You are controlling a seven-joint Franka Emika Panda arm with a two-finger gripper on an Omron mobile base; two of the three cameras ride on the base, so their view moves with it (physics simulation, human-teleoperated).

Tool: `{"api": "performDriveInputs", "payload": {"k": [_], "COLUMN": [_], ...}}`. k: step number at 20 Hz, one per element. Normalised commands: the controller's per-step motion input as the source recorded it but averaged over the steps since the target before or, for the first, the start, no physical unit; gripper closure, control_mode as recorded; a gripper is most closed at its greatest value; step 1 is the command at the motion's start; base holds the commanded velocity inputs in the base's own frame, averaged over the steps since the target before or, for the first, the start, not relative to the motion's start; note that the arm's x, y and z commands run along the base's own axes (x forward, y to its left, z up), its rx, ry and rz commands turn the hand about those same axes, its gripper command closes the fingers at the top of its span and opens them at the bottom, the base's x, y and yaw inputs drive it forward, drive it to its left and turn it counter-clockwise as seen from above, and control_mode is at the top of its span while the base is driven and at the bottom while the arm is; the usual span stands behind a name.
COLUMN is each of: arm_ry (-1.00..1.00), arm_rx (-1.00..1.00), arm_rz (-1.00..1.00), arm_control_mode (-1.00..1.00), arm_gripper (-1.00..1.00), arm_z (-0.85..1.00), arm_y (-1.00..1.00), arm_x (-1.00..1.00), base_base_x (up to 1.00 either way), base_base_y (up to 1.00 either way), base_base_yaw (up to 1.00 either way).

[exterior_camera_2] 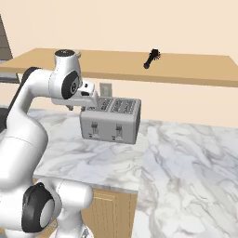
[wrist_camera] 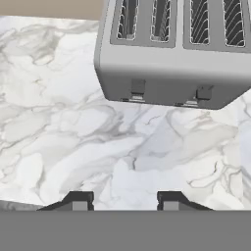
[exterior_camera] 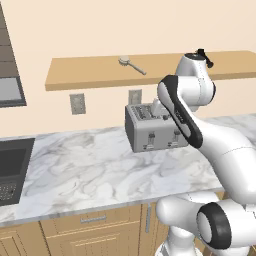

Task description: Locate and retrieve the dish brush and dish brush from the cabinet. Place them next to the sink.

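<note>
The pincer point(wrist_camera: 120, 201) hangs released over the marble tabletop point(wrist_camera: 59, 127), its two dark fingertips point(wrist_camera: 78, 200) apart with bare marble between them and nothing held. Just ahead of it in the hand view stands a grey four-slot toaster point(wrist_camera: 171, 63) — slots dark, two levers on its front face.

Both brushes lie on the wooden shelf point(exterior_camera: 90, 72) above the tabletop, well apart from each other. The pale wood dish brush point(exterior_camera: 131, 64) rests flat toward the middle of the shelf, disc head to the left and thin handle angled down to the right. The black dish brush point(exterior_camera_2: 150, 58) lies further along, spiky head up and to the right in the right base view; in the left base view it peeks out behind the arm's upper joint.

The sink point(exterior_camera: 12, 167) is sunk in the tabletop at the far left — a dark basin with a dotted drain grid point(exterior_camera: 6, 191) at its bottom and nothing else visible inside.

Two wall outlets point(exterior_camera: 77, 103) sit below the shelf.
</note>
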Motion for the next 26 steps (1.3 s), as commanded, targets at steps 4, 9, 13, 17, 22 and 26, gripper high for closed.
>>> {"api": "performDriveInputs", "payload": {"k": [4,9,13,17,22,26], "arm_ry": [0.00,0.00,0.00,-0.09,-0.16,-0.17], "arm_rx": [0.00,0.00,-0.02,-0.08,-0.10,-0.10], "arm_rz": [-0.02,-0.06,-0.18,-0.22,-0.16,-0.06], "arm_control_mode": [-1.00,-1.00,-1.00,-1.00,-1.00,-1.00], "arm_gripper": [-1.00,-1.00,-1.00,-1.00,-1.00,-1.00], "arm_z": [0.00,0.00,0.02,0.21,0.38,0.44], "arm_y": [0.00,-0.08,-0.22,-0.31,-0.32,-0.40], "arm_x": [-0.17,-0.41,-0.38,-0.23,-0.03,0.06], "base_base_x": [0.00,0.00,0.00,0.00,0.00,0.00], "base_base_y": [0.00,0.00,0.00,0.00,0.00,0.00], "base_base_yaw": [0.00,0.00,0.00,0.00,0.00,0.00]}}
